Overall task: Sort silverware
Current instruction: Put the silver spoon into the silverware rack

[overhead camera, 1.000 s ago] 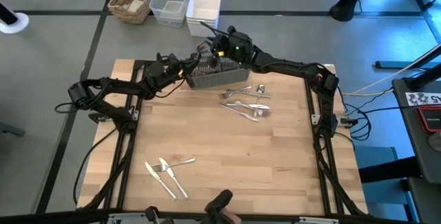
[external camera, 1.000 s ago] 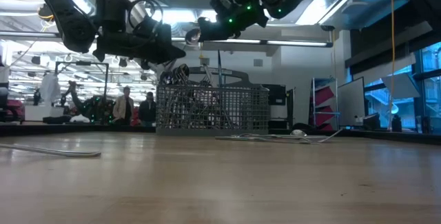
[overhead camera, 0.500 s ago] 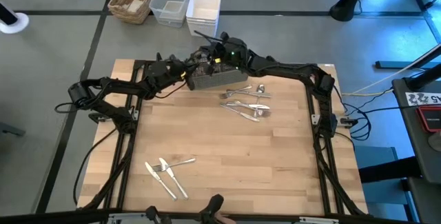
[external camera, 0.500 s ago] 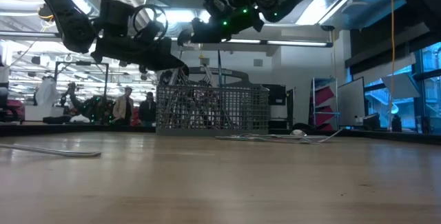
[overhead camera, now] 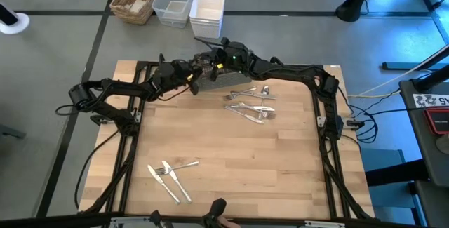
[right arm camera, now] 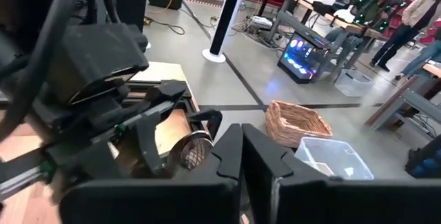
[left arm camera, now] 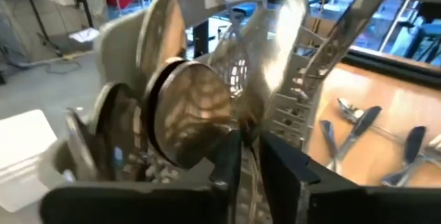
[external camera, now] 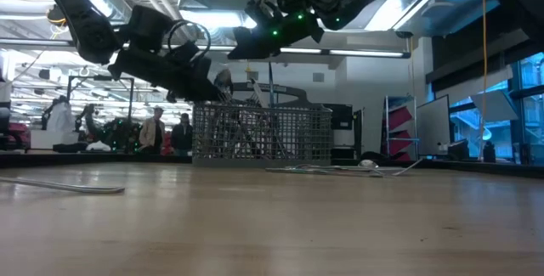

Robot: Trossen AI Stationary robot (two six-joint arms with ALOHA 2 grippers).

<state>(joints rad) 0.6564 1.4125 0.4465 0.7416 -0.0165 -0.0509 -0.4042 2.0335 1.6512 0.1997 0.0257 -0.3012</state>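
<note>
Both arms are reaching over the mesh caddy (overhead camera: 223,79) at the counter's (overhead camera: 231,158) far edge. The left hand (overhead camera: 191,74) is sitting slightly spread beside spoons (left arm camera: 186,110) standing in the caddy. The right hand (overhead camera: 209,55) is pressing its fingers together, empty, above it. Loose silverware (overhead camera: 251,104) is lying nearby.

Wood table (overhead camera: 231,158), mesh caddy (overhead camera: 223,81) at back, silverware (overhead camera: 250,104) mid, more silverware (overhead camera: 170,177) front-left

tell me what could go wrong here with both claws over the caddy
1. The left claw and right claw crowd the same end of the caddy; they might collide.
2. The left claw sits among upright spoons; pulling one out could snag the rest or tip the caddy.
3. A dropped piece could land in the unsorted pile.
</note>
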